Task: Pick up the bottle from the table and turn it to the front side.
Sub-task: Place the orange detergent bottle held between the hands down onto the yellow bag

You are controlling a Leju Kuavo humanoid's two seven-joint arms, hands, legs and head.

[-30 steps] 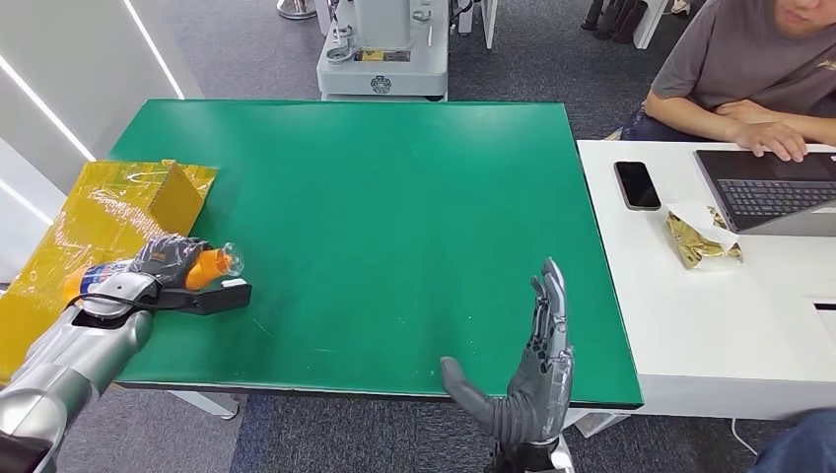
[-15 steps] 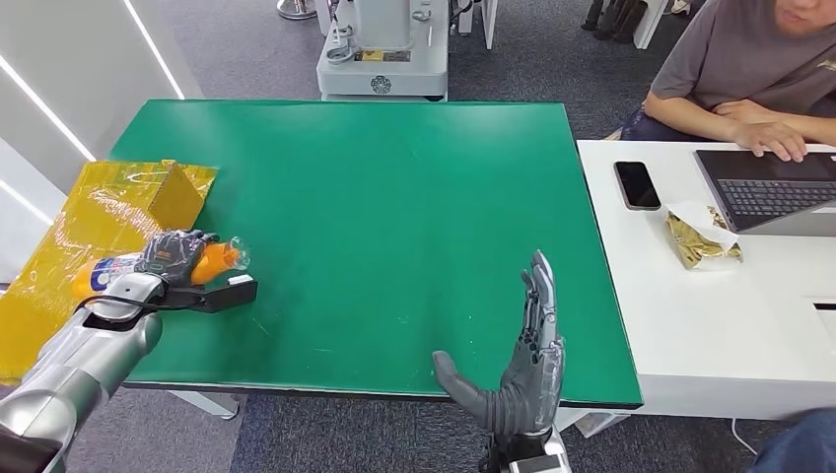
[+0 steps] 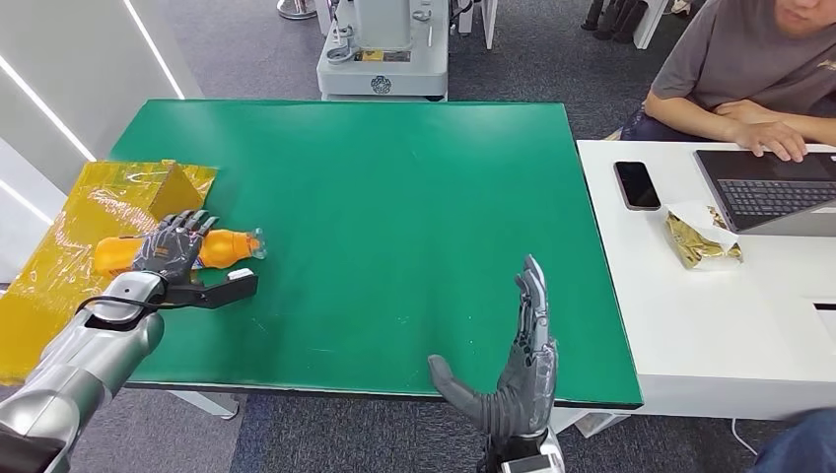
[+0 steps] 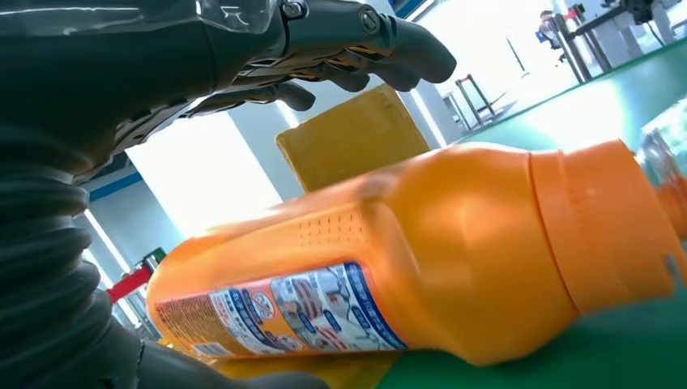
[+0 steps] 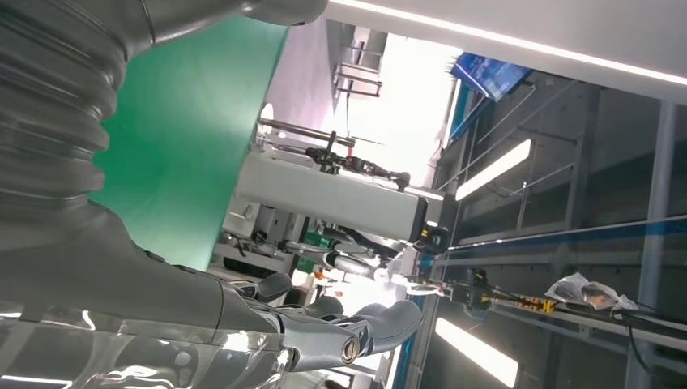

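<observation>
Bottle (image 3: 219, 246) lies at the green table's (image 3: 394, 197) left edge under the spread-fingered left hand (image 3: 175, 248); right hand (image 3: 518, 379) flat, wide.

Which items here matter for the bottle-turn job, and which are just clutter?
Job:
orange bottle, lying on its side
left hand, fingers spread over it
green table

Clutter:
yellow bag
phone
laptop
snack packet
right hand, open, idle
</observation>
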